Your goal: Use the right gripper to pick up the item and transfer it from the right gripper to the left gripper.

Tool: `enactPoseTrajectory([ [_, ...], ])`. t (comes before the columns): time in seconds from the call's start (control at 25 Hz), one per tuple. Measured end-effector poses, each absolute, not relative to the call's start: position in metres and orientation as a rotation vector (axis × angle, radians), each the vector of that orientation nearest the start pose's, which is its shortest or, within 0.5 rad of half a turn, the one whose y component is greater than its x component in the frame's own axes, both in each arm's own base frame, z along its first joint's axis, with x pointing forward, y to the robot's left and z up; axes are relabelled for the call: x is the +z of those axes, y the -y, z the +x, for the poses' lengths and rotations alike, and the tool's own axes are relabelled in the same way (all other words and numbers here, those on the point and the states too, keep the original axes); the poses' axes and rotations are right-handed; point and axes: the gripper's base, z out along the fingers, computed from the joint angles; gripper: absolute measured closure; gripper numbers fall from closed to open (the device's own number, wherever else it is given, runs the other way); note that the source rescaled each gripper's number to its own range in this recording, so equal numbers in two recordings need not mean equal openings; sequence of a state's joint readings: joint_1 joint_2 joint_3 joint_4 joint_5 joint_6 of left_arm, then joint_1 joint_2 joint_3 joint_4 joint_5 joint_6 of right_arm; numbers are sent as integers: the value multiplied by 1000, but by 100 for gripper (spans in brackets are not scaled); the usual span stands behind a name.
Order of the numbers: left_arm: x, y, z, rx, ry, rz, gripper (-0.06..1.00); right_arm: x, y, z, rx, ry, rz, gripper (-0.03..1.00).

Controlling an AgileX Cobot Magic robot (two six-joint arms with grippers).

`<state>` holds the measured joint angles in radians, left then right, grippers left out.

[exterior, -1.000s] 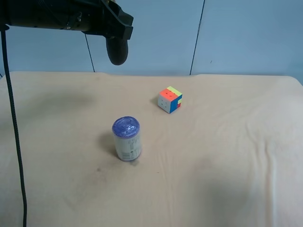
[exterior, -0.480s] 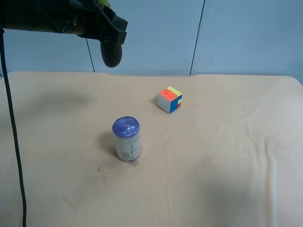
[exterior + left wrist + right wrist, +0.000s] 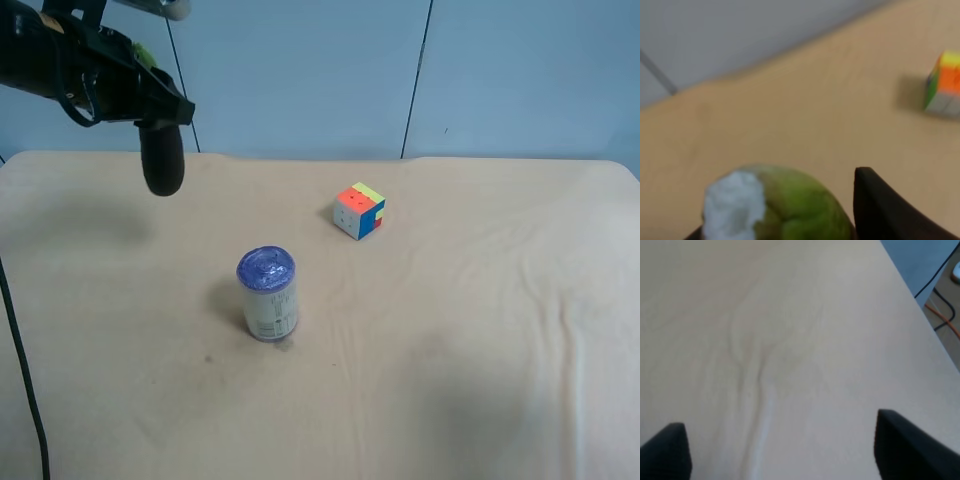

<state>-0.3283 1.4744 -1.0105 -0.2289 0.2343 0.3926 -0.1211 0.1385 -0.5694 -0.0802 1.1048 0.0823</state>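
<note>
The dark purple eggplant [image 3: 163,160] hangs downward from my left gripper [image 3: 150,112], on the all-black arm at the exterior high view's upper left, well above the table. In the left wrist view its greenish stem end with a white patch [image 3: 790,205] sits between the black fingers [image 3: 885,210] of the left gripper [image 3: 780,215], which is shut on it. My right gripper [image 3: 782,440] is open and empty, its two black fingertips [image 3: 900,440] over bare beige cloth near the table's edge. The right arm is out of the exterior high view.
A purple-lidded can [image 3: 267,293] stands upright mid-table. A multicoloured puzzle cube [image 3: 359,211] sits behind and to its right, and also shows in the left wrist view [image 3: 944,82]. Beige cloth [image 3: 480,340] covers the table. Cables lie on the floor past the table edge [image 3: 945,305].
The left arm has swung toward the exterior view's left and lower, carrying the eggplant with it. The can and the cube have not moved.
</note>
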Motion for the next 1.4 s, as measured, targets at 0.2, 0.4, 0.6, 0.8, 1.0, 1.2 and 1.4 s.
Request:
enactPoseTrajectory([
  [0.2,258,90,311,-80,-2337,528,94,293,7,7,-121,-2146,222,49],
  [0.4,214,82,316,-59,-2605,539,94,293,7,7,-121,-2146,222,49],
  [0.6,204,84,323,-58,-2743,561,94,293,7,7,-121,-2146,222,49],
  [0.8,199,85,328,-60,-2844,566,94,293,7,7,-121,-2146,222,49],
  [1.0,182,87,334,-57,-2869,568,94,293,7,7,-121,-2146,222,49],
  [1.2,177,89,341,-59,-2814,554,94,293,7,7,-121,-2146,222,49],
  [1.4,178,92,346,-102,-2768,503,94,293,7,7,-121,-2146,222,49],
])
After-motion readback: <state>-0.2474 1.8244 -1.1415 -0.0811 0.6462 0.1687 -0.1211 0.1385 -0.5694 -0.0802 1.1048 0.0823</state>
